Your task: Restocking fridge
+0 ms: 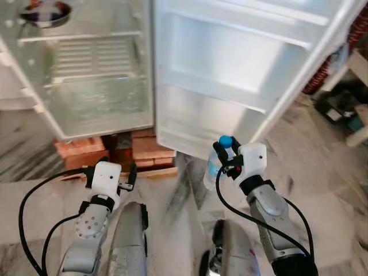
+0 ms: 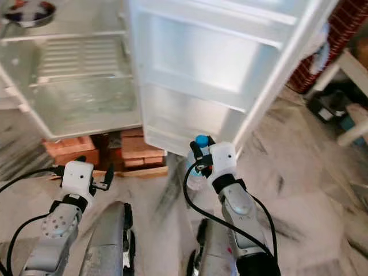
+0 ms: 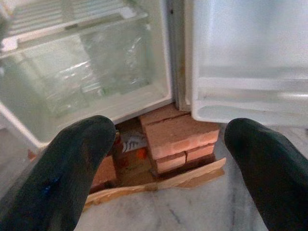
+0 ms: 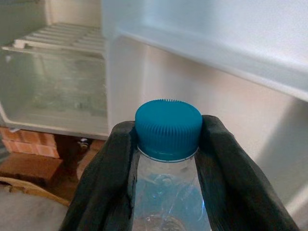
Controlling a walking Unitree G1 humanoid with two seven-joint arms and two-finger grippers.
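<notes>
A clear water bottle with a blue cap hangs upright in my right gripper, whose black fingers are shut on its neck just under the cap. It hovers low in front of the open fridge door, near the door's bottom shelf. My left gripper is open and holds nothing, level with the fridge's base. The fridge interior shows a wire shelf and a clear crisper drawer.
The fridge stands on red bricks and a wooden board. A dark bowl sits on an upper shelf. Furniture and clutter stand at the right. Marble floor lies around me.
</notes>
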